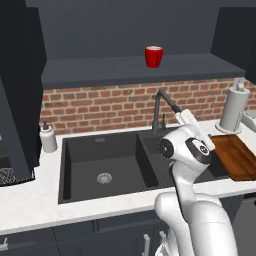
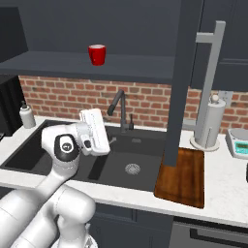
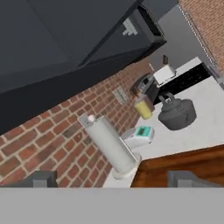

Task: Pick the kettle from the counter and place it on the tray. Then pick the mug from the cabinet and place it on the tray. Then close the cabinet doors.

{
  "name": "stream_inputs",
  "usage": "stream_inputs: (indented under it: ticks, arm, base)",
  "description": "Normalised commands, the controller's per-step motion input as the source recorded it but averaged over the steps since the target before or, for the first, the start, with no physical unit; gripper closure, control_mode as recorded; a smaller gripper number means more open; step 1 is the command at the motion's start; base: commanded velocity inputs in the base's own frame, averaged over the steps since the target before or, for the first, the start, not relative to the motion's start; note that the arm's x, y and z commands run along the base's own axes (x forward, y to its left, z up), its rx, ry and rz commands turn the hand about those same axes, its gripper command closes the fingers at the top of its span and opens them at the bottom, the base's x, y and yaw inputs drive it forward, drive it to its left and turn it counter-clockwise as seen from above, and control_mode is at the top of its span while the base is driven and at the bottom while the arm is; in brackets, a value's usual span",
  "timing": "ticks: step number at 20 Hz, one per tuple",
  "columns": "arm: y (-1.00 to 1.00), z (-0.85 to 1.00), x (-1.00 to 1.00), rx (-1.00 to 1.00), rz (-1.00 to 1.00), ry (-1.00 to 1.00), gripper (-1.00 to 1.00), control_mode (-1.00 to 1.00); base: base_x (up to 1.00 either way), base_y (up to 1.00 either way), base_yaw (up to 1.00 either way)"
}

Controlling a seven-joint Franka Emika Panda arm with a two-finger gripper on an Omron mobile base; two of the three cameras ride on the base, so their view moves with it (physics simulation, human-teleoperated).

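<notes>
In the left base view, the mug (image 1: pixel 154 56) stands upright on the cabinet (image 1: pixel 140 70) shelf at about twelve o'clock, well above the faucet (image 1: pixel 162 107). The black sink (image 1: pixel 100 167) is set into the counter (image 1: pixel 30 200). A soap bottle (image 1: pixel 48 137) stands at nine o'clock beside the sink's left rim. At three o'clock the tray (image 1: pixel 239 156) lies flat on the counter, and the paper-towel roll (image 1: pixel 234 107) stands upright just behind it. The arm rises from five o'clock, its wrist over the right basin.

In the right base view, the mug (image 2: pixel 97 54) sits on the shelf at eleven o'clock. An open cabinet door (image 2: pixel 181 82) hangs edge-on from the top of the picture, its lower end in front of the tray (image 2: pixel 184 179); its silver bar handle (image 2: pixel 210 72) runs vertically at two o'clock. The paper-towel roll (image 2: pixel 208 123) stands behind the tray, with a small scale (image 2: pixel 238 143) at three o'clock. The hand sits at nine o'clock over the sink (image 2: pixel 121 164).

In the hand view, rolled to one side, the gripper (image 3: pixel 114 179) shows two dark fingertips (image 3: pixel 41 178) spread wide apart, holding nothing. The kettle (image 3: pixel 177 113) rests on the counter (image 3: pixel 197 131) at two o'clock, beyond the tray (image 3: pixel 183 164), which lies at five o'clock. A yellow-filled jar (image 3: pixel 143 107) stands just beside the kettle; the scale (image 3: pixel 142 133) and the roll (image 3: pixel 109 146) stand nearer the centre.
</notes>
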Motion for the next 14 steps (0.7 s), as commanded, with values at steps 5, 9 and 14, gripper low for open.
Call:
stream_inputs:
  ticks: [5,9,14]
  arm:
    - [-0.5,0.04,0.0,-0.09,-0.19,0.14,-1.0,-1.0]
    - [-0.44,0.08,0.0,-0.16,-0.22,0.5,-1.0,-1.0]
    - [-0.44,0.0,0.0,-0.22,-0.24,0.41,-1.0,-1.0]
  base:
    - [0.0,0.0,0.0]
    - [0.0,0.0,0.0]
    - [0.0,0.0,0.0]
